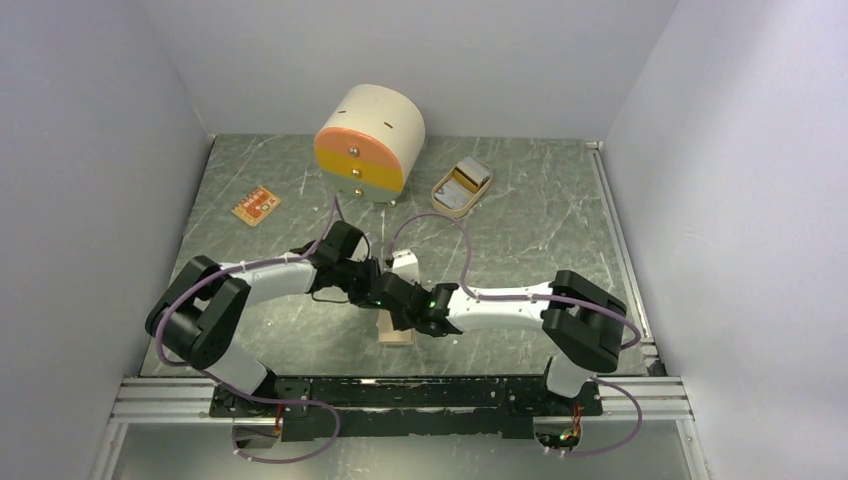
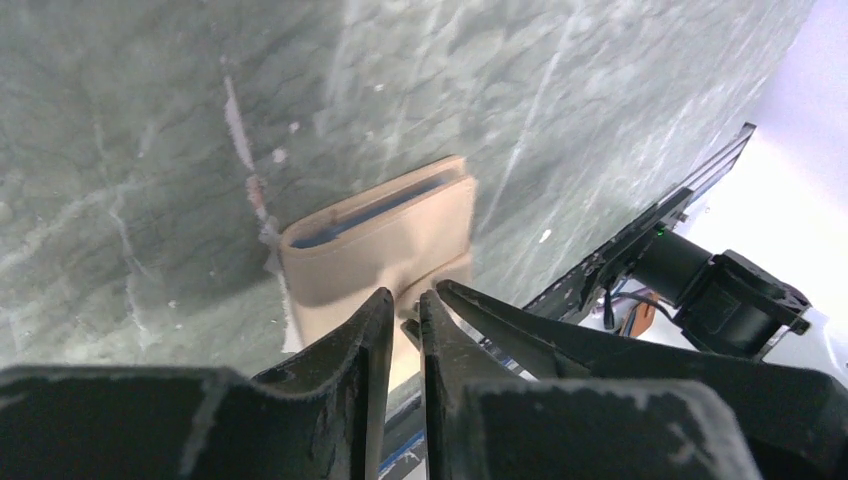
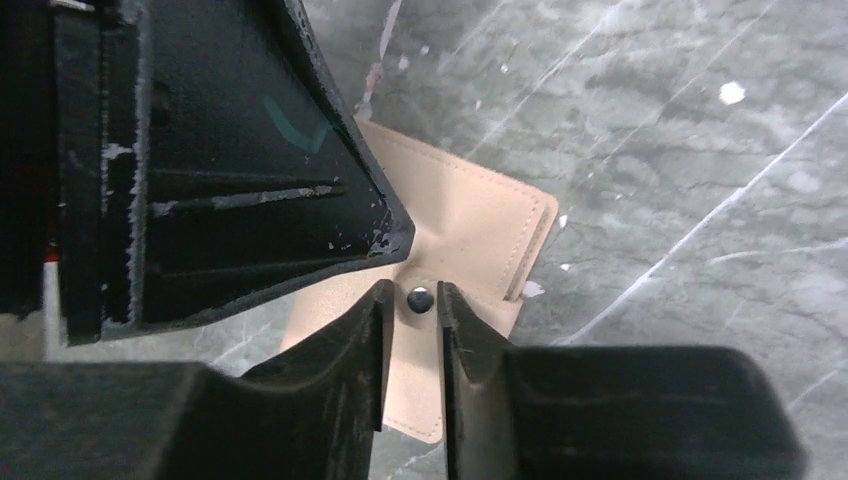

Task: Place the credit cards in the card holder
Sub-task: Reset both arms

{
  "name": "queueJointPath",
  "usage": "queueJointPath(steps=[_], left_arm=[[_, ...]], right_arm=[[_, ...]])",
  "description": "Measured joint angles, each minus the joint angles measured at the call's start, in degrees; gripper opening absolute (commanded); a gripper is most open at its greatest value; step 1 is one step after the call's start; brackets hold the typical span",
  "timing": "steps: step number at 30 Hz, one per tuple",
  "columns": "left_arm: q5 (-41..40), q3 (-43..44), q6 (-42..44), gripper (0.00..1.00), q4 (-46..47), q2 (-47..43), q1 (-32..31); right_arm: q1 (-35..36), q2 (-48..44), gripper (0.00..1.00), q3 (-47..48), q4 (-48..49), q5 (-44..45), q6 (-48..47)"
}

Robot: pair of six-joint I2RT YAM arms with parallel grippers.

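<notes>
Left fingers [image 2: 340, 365]: slightly apart over the wallet [image 2: 390, 240] flap
Right fingers [image 3: 330, 380]: slightly apart astride the snap stud [image 3: 419, 297] — grip unclear
Blue card [image 2: 370, 212]: edge showing inside the wallet — on the worktop [image 2: 150, 120]

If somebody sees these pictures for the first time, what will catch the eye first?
The two black grippers meet over the tan card holder at the middle of the table: the left gripper is slightly open over its tab, and the right gripper flanks the snap button. Behind them stands the round cream drawer box with an orange-yellow front, a beige oval tray to its right, and one orange card lies alone at far left.
</notes>
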Motion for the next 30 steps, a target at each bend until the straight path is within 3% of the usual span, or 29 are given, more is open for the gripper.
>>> queueJointPath(steps=[6, 9, 10, 11, 12, 13, 18, 24, 30], left_arm=[[-2.78, 7.96, 0.66, 0.25, -6.29, -3.50, 0.13], [-4.55, 12.39, 1.31, 0.30, -8.94, -6.05, 0.48], [-5.16, 13.38, 1.60, 0.32, -9.49, -7.02, 0.57], [-5.79, 14.23, 1.88, 0.37, -10.25, -8.07, 0.70], [-6.60, 14.91, 2.14, 0.43, -11.06, -9.29, 0.76], [-7.39, 15.52, 2.54, 0.53, -12.20, -10.62, 0.76], [-11.74, 20.39, 5.88, 0.98, -18.91, -18.71, 0.76], [-16.20, 25.90, 10.60, 0.99, -23.06, -30.12, 0.81], [-18.23, 20.90, 13.03, 1.00, -23.21, -40.52, 0.81]], right_arm=[[-3.45, -7.32, 0.34, 1.20, -2.67, -0.15, -2.67], [-4.85, -14.88, 0.44, 1.20, -2.47, -0.09, -3.41], [-4.94, -16.68, 0.54, 1.16, -2.36, -0.02, -3.43], [-4.92, -19.32, 0.72, 0.76, -1.90, -0.02, -3.58], [-4.92, -21.79, 0.97, 0.20, -1.40, 0.02, -3.65], [-4.87, -24.09, 1.00, -0.59, -0.98, 0.00, -3.87], [-4.85, -34.60, 0.99, -2.51, -1.14, 1.11, -4.48], [-4.85, -41.35, 0.99, -2.51, -3.06, 4.74, -3.63], [-4.90, -43.17, 0.99, -2.49, -9.70, 9.09, 0.17]])
